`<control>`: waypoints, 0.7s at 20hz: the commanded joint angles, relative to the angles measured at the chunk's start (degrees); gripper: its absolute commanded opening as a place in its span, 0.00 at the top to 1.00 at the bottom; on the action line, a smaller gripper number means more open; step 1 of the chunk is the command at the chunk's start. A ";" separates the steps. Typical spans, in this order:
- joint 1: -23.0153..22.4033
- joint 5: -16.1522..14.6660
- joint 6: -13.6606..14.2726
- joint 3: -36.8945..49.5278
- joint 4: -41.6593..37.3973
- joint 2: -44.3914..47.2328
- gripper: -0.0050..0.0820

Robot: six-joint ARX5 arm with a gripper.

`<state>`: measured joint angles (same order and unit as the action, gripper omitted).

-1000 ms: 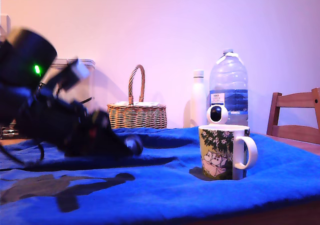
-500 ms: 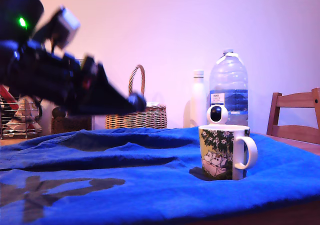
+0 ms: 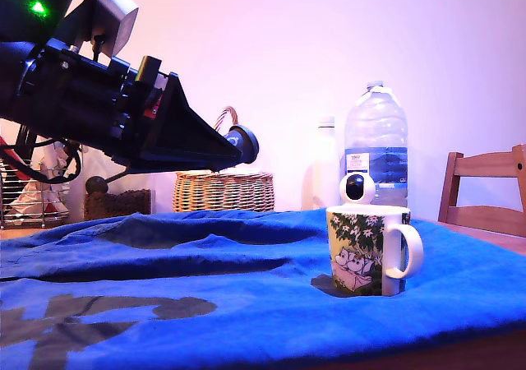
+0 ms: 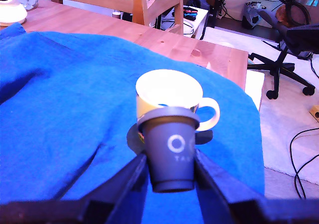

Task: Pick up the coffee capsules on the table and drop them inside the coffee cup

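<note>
My gripper (image 4: 171,170) is shut on a dark navy coffee capsule (image 4: 170,147) with a pale ring mark, held rim forward between the two fingers. In the exterior view the gripper (image 3: 238,144) hangs in the air, well above the blue cloth on the table (image 3: 246,304) and to the exterior view's left of the coffee cup (image 3: 366,250). The capsule (image 3: 244,143) shows at the fingertips. The white coffee cup (image 4: 169,97) with a green cartoon print stands upright on the cloth, its handle toward the exterior view's right. In the wrist view it sits just beyond the held capsule.
A wicker basket (image 3: 223,185), a white bottle (image 3: 326,160), a large water bottle (image 3: 376,144) and a round white camera (image 3: 358,187) stand at the back. A wooden chair (image 3: 485,193) is at the exterior view's right. An office chair (image 4: 286,50) is on the floor beyond the table's end.
The arm has risen from low over the cloth to well above it and moved toward the exterior view's right, nearer the cup, carrying the capsule.
</note>
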<state>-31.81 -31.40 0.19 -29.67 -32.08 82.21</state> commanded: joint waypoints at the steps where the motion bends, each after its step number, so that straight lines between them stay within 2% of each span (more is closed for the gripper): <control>1: -0.68 -0.02 -0.57 -1.25 -0.48 -0.20 0.72; 6: -2.58 1.95 -0.74 -5.22 -0.44 -0.04 0.72; 14: -3.98 1.97 -0.68 -12.02 2.75 3.52 0.72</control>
<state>-35.18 -29.45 -0.30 -40.84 -29.04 83.72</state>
